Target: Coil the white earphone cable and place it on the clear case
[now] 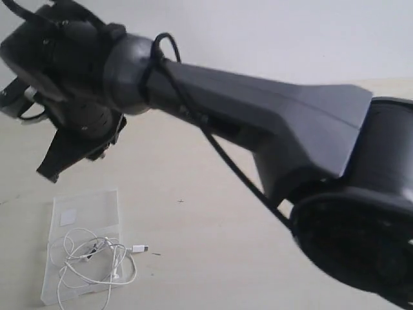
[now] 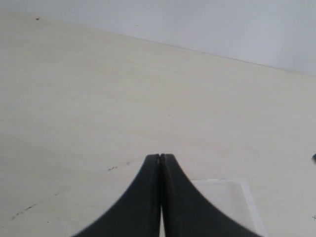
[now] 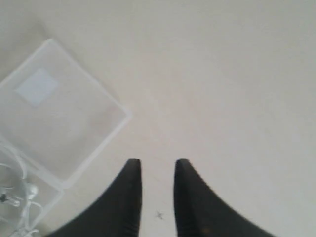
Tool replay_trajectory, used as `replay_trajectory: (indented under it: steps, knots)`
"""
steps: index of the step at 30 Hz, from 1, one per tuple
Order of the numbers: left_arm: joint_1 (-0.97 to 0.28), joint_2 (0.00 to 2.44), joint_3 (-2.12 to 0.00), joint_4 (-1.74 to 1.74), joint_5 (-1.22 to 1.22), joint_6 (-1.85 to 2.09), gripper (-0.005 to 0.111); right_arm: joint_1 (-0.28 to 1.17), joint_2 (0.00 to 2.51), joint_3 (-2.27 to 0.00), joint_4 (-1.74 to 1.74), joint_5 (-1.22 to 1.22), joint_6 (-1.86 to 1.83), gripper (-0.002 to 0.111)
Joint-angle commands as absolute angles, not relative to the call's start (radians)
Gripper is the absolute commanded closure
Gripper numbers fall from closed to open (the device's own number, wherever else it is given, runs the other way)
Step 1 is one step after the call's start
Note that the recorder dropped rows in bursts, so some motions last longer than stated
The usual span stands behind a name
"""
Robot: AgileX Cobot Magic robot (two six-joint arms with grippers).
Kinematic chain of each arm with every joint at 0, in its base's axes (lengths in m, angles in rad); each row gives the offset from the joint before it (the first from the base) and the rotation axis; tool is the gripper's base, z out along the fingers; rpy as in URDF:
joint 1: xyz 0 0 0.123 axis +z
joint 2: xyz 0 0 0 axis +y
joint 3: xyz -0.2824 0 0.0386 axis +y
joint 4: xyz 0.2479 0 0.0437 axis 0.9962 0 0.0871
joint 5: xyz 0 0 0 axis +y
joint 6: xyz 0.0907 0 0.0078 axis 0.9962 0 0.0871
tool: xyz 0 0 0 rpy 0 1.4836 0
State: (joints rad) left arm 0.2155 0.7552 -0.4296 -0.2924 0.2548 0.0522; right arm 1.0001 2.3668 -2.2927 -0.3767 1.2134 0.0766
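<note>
thin white earphone cable point(image 1: 97, 248) looped on flat clear plastic case point(image 1: 97, 206), seven o'clock; left claw point(image 2: 160, 157) pressed together, right claw point(image 3: 157, 165) spread.

A pale cream table point(image 1: 213, 245) fills most of the scene, its top smooth and matte under soft, even light. A few small dark marks point(image 2: 112, 168) dot the table. Behind the table's far edge rises a plain white wall point(image 1: 290, 39).
</note>
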Motion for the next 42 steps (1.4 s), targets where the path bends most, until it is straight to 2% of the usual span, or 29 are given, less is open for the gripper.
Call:
replay_trajectory:
  steps: [1,4,11,15,19,23,33,42]
  knots:
    - [0.209,0.754,-0.427,-0.244,0.233,0.054,0.107,0.938,2.254,-2.248,-0.425,1.221,0.098,0.108]
    - [0.209,0.754,-0.427,-0.242,0.229,0.054,0.107,0.895,2.141,-2.159,-0.381,1.221,0.098,0.108]
    - [0.209,0.754,-0.427,-0.217,0.203,0.08,0.107,0.882,1.741,-1.646,-0.402,1.209,0.18,0.108]
    - [0.209,0.754,-0.427,-0.222,0.199,0.075,0.107,0.882,1.45,-1.291,-0.405,0.944,0.23,0.108]
    - [0.209,0.754,-0.427,-0.222,0.199,0.075,0.107,0.882,1.311,-1.113,-0.405,0.881,0.239,0.108]
    - [0.209,0.754,-0.427,-0.222,0.199,0.075,0.107,0.882,1.235,-1.043,-0.348,0.891,0.239,0.108]
    - [0.209,0.754,-0.427,-0.222,0.199,0.075,0.107,0.884,1.212,-1.044,-0.331,0.865,0.223,0.108]
    - [0.209,0.754,-0.427,-0.222,0.199,0.075,0.107,0.884,1.083,-1.016,-0.418,0.697,0.229,0.108]
